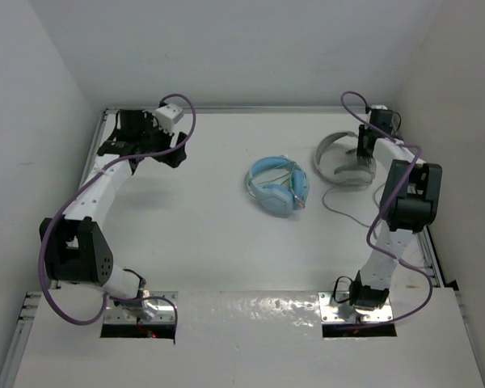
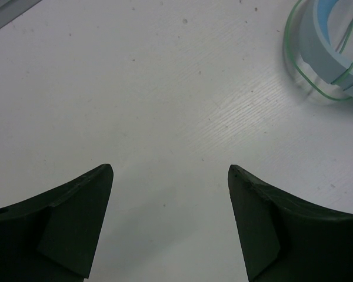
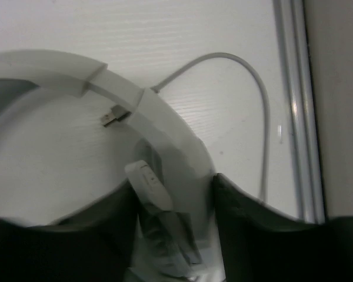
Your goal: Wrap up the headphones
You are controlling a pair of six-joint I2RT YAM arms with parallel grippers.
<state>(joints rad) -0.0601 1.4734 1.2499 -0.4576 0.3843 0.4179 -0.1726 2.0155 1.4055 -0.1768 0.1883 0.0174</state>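
Observation:
The white and light-grey headphones (image 1: 343, 168) lie at the back right of the table, their thin grey cable (image 1: 347, 212) trailing toward the front. My right gripper (image 1: 362, 149) is down on them. In the right wrist view the white headband (image 3: 159, 114) and an ear-cup arm fill the gap between the jaws of the right gripper (image 3: 173, 182), touching both fingers. The cable (image 3: 247, 70) loops to the right and its plug (image 3: 110, 116) lies inside the band. My left gripper (image 1: 171, 158) is open and empty over bare table (image 2: 165, 88) at the back left; it also shows in the left wrist view (image 2: 170, 170).
Light blue headphones (image 1: 279, 186) with a green cable lie in the middle of the table, and show at the top right of the left wrist view (image 2: 335, 41). A metal rail (image 3: 294, 106) runs along the table's right edge, close to the right gripper. White walls enclose the table.

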